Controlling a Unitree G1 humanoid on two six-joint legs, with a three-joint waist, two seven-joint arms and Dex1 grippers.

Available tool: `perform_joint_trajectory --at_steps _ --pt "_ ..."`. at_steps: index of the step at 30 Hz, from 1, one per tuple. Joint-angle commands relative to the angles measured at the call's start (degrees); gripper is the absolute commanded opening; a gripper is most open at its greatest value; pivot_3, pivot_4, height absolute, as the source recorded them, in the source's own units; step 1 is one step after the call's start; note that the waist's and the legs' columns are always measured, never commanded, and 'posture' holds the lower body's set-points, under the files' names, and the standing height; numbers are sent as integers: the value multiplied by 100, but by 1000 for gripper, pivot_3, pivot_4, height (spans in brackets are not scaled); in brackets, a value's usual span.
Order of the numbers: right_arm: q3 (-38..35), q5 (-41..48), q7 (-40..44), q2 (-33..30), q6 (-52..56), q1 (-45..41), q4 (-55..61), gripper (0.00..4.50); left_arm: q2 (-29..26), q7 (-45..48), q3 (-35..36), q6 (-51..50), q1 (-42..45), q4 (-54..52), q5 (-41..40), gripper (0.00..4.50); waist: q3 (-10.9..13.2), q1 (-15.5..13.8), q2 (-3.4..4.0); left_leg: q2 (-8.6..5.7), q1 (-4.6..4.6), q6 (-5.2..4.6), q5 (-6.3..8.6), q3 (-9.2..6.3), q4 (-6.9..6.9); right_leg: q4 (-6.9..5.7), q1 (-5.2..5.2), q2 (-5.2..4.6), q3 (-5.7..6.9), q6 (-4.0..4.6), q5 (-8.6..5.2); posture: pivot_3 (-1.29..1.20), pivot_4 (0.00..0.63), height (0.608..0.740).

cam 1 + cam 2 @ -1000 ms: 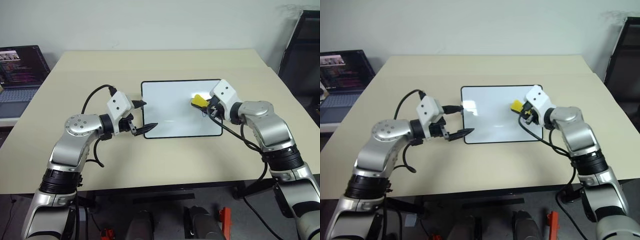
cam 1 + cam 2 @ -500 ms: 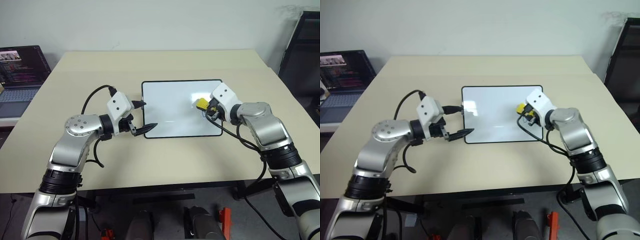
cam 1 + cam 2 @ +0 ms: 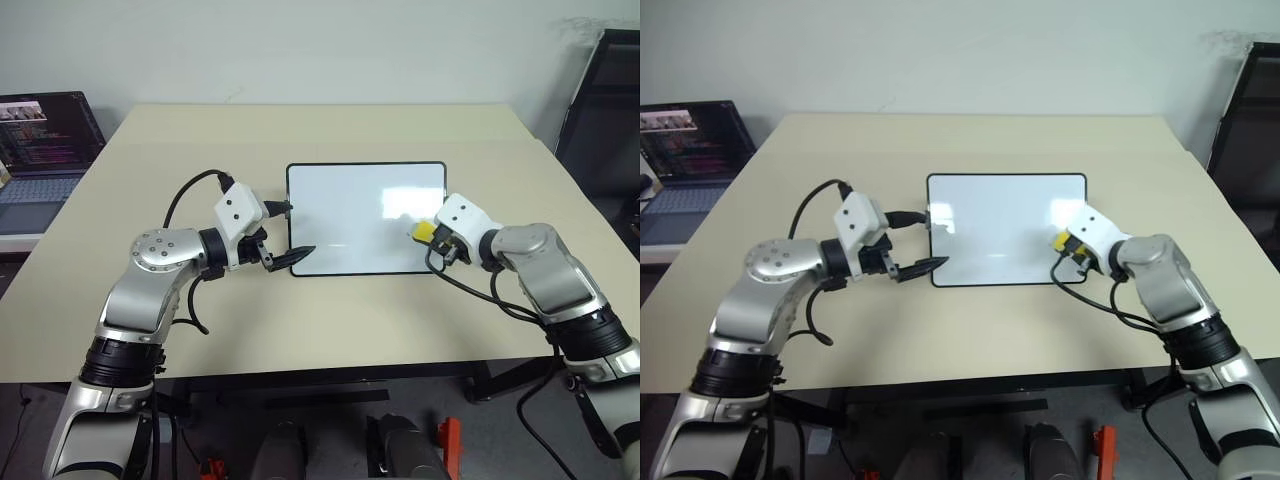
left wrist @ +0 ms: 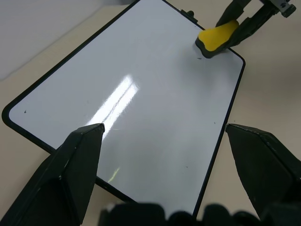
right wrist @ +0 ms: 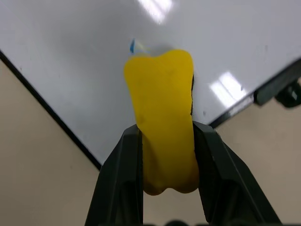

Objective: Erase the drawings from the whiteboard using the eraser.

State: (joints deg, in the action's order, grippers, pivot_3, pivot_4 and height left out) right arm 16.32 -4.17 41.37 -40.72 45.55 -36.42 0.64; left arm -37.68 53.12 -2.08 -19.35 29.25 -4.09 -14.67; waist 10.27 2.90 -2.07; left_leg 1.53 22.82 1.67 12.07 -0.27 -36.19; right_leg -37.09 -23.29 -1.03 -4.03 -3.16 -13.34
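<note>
Right tool (image 5: 164,141) is clamping the yellow block eraser (image 5: 162,117), pressing it onto the black-framed whiteboard (image 3: 350,215) over a blue mark (image 5: 132,46); left tool (image 3: 285,232), gaping empty, is hovering by the board's edge.

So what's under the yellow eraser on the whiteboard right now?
The eraser, pinched in the right claw, sits on the whiteboard near its right corner. A blue speck of drawing peeks out beside it; any marks beneath are covered.

Yellow eraser (image 5: 162,117), white black-framed whiteboard (image 3: 350,210), blue mark (image 5: 132,45).
</note>
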Motion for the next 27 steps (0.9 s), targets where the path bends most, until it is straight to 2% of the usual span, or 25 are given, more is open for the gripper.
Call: perform_joint_trajectory --at_steps 1,8,14,27 --pt "-153 -108 -12 -247 121 190 -175 1101 3 -11 62 115 99 -92 -13 4500 0 0 0 0 0 0 0 1 -2 1 0 0 -1 7 -2 0 150 740" --pt "-184 -59 -21 -89 40 -38 -174 1092 29 2 40 154 162 -11 6 4500 0 10 0 0 2 0 0 3 -10 1 0 0 -3 9 1 0 150 740" --pt "-127 -35 -32 286 98 -457 -88 1091 14 2 55 161 138 -26 2 4500 1 92 0 5 1 0 0 10 -10 -1 -6 2 -6 5 11 0 150 740" --pt "350 -291 -165 1192 -96 -1199 -491 1091 0 -14 68 136 126 -47 -3 4500 1 49 1 6 18 0 0 7 15 4 -30 4 -3 0 9 0 150 740"
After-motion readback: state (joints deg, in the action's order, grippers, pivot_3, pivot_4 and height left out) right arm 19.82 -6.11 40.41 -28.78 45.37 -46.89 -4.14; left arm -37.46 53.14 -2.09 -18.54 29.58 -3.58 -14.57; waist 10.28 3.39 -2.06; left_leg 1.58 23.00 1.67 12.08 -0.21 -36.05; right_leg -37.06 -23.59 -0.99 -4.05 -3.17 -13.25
